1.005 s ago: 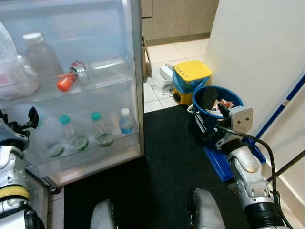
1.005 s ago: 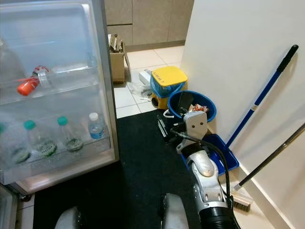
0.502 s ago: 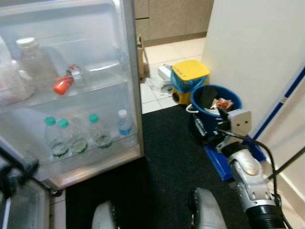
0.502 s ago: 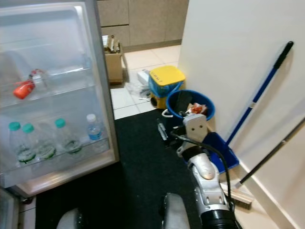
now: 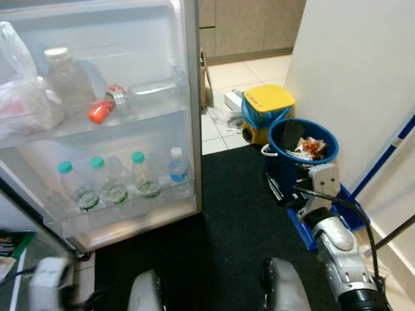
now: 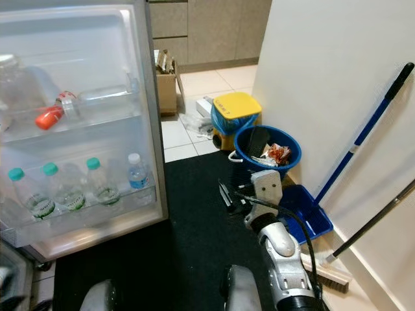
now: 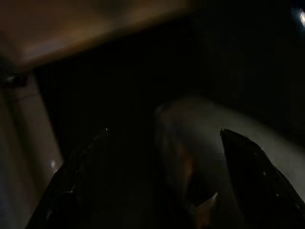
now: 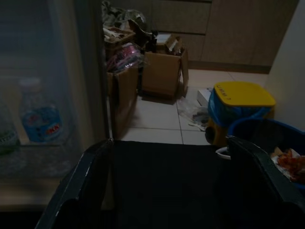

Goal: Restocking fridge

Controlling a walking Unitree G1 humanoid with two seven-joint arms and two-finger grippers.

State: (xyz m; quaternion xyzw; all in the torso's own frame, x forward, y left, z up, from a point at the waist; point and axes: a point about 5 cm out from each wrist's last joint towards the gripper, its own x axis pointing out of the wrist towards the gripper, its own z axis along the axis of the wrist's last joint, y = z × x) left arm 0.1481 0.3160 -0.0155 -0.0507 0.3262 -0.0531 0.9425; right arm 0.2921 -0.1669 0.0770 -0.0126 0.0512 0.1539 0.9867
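Note:
The fridge door (image 5: 193,123) stands open. Its lower shelf (image 5: 123,208) holds three green-capped water bottles (image 5: 110,185) and a small blue-labelled bottle (image 5: 178,171). On the upper shelf are a plastic bag (image 5: 23,97), a large white-capped bottle (image 5: 65,78) and an orange-capped bottle (image 5: 107,103) lying on its side. My left arm (image 5: 48,288) hangs low and blurred at the bottom left; its gripper (image 7: 164,131) is open in a dark view. My right gripper (image 8: 169,140) is open with nothing between its fingers, low over the black mat beside the bucket (image 5: 282,189).
A blue bucket (image 5: 303,139) with rubbish and a yellow-lidded bin (image 5: 267,103) stand by the white wall on the right. A blue dustpan (image 5: 299,223) and broom handles (image 6: 363,136) lean there. Cardboard boxes (image 8: 162,67) sit beyond the door. A black mat (image 5: 227,214) covers the floor.
My left arm has pulled away from the lower door shelf and dropped to the bottom left. A third green-capped bottle it hid now shows. The camera view has shifted.

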